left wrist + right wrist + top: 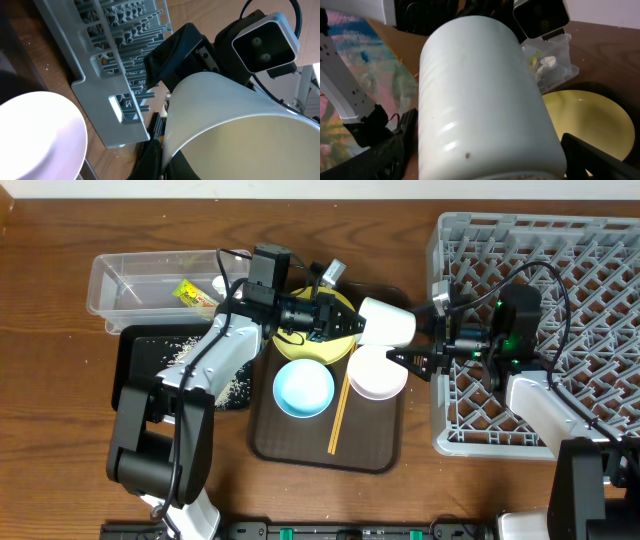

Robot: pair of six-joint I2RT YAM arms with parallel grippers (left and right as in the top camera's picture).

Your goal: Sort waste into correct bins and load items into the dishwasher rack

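Observation:
A small pale cup (388, 322) hangs on its side above the brown serving tray, between both arms. My left gripper (350, 320) is shut on its rim, one finger inside and one outside (165, 160). My right gripper (412, 337) is open, with its fingers on either side of the cup's base (490, 127). The cup fills the right wrist view (480, 100) and shows in the left wrist view (225, 115). The yellow plate (332, 347), light blue bowl (303, 388), white bowl (377, 375) and chopsticks (338, 415) lie on the serving tray. The grey rack (540, 240) stands at the right.
The clear tub (140, 280) at the far left holds the snack wrapper (190, 293). The black tray (135, 365) in front of it holds rice scraps (185, 350). The brown serving tray (370, 450) lies mid-table. The rack's corner (100, 75) is close to the cup.

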